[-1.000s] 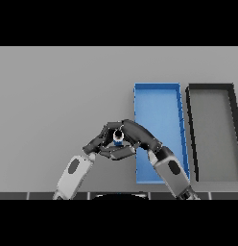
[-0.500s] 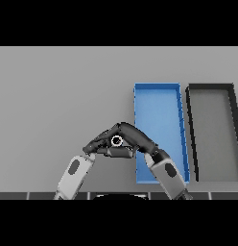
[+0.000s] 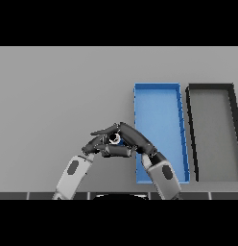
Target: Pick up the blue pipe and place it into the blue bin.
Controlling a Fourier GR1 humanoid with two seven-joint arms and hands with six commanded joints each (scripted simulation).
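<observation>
I am looking down at the grey desk (image 3: 53, 96), which is carrying the blue bin (image 3: 159, 101) right of centre and a black bin (image 3: 212, 89) just beside it, farther right. My right hand (image 3: 135, 138) and left hand (image 3: 94, 144) are meeting near the blue bin's left wall, their fingers curling round the blue pipe (image 3: 116, 140) from both sides. The pipe is showing only as a small ring between them, outside the bin.
</observation>
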